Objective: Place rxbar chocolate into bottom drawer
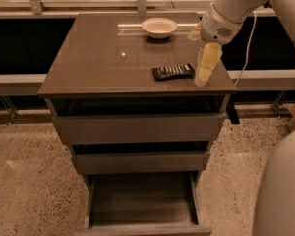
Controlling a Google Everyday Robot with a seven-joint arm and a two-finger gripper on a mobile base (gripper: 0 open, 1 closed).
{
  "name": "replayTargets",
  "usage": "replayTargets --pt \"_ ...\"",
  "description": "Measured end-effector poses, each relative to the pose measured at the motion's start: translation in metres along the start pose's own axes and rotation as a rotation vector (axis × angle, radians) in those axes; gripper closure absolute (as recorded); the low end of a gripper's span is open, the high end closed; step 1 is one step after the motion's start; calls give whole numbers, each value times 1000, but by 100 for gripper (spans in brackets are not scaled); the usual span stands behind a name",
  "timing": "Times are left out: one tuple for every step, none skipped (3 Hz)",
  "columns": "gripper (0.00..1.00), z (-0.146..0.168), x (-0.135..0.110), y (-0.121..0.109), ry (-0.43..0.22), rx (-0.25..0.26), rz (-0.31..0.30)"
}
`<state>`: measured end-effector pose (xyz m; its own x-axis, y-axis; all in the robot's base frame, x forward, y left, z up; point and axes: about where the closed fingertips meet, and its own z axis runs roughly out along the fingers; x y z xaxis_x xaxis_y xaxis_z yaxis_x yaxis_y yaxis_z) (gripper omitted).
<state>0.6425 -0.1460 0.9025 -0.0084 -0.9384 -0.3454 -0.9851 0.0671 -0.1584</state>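
Observation:
The rxbar chocolate (pixel 173 72), a flat black wrapper bar with pale lettering, lies on the cabinet top (pixel 103 63) near its front right. My gripper (pixel 202 77) hangs from the arm at the upper right, pointing down, just right of the bar's right end and close above the top. It holds nothing that I can see. The bottom drawer (pixel 142 228) is pulled out below the cabinet, and its inside shows no objects.
A white bowl (pixel 159 27) stands at the back of the cabinet top. The two upper drawers (pixel 137 128) are slightly ajar. A low ledge runs behind the cabinet on both sides. Part of the robot's pale body (pixel 282 191) fills the lower right.

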Motion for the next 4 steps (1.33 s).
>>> replayTargets --pt "0 23 -17 -22 -187 -11 15" --pt "0 42 -19 -33 -277 -41 51" --pt "18 57 -11 -39 -314 -71 97" --pt "38 87 2 -50 -320 -105 144"
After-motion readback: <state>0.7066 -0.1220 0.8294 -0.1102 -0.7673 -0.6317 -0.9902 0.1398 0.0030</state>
